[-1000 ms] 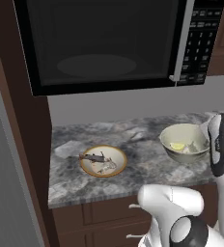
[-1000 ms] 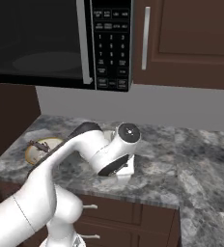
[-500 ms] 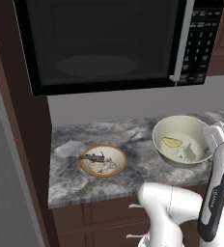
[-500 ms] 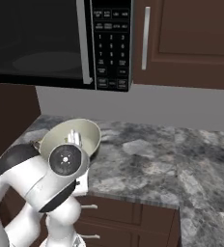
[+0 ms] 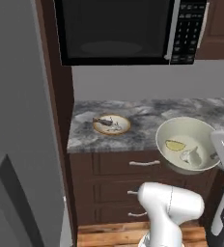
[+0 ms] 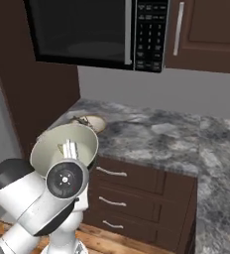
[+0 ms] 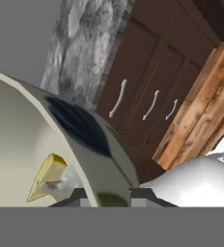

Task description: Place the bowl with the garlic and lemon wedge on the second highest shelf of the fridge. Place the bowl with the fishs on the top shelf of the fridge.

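While bowl [image 5: 187, 144] lifted, lemon wedge [image 7: 45, 176] visible

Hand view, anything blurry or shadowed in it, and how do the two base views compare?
Hand view: the bowl sits so close that its rim looks soft, with a dark shadow patch on its outer wall; the lemon wedge still reads clearly. Left base view: evenly lit, no glare, fishs small and hard to resolve. Right base view: slightly soft overall, microwave door dark with a faint reflection.
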Motion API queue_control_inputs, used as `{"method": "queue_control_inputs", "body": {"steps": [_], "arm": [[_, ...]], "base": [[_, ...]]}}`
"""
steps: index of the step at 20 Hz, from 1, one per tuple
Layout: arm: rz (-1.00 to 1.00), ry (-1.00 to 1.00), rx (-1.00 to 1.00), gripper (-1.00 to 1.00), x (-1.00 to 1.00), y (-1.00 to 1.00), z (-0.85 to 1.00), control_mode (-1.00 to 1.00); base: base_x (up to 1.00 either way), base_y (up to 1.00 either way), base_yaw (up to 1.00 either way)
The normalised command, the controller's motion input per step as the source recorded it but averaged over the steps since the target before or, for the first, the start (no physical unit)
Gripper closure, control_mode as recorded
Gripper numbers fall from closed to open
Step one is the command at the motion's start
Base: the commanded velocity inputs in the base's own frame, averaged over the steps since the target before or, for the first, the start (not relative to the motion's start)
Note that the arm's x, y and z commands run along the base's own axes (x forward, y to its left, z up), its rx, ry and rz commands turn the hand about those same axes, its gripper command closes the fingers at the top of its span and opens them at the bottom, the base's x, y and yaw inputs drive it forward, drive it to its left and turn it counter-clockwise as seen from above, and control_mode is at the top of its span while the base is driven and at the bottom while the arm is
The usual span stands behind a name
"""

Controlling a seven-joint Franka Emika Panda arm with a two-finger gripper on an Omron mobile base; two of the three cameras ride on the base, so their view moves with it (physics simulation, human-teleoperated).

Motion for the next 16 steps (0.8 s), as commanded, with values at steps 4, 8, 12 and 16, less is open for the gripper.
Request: {"method": "queue_control_inputs", "body": {"steps": [4,8,12,16], "arm": [[0.00,0.00,0.00,1.00,0.00,0.00,0.00,1.00],[0.00,0.00,0.00,1.00,0.00,0.00,0.00,1.00],[0.00,0.00,0.00,1.00,0.00,0.00,0.00,1.00],[0.00,0.00,0.00,1.00,0.00,0.00,0.00,1.00]], "base": [[-1.00,0.17,0.35],[-1.00,0.59,0.47],[-1.00,1.00,0.49],[-1.00,0.63,0.31]]}}
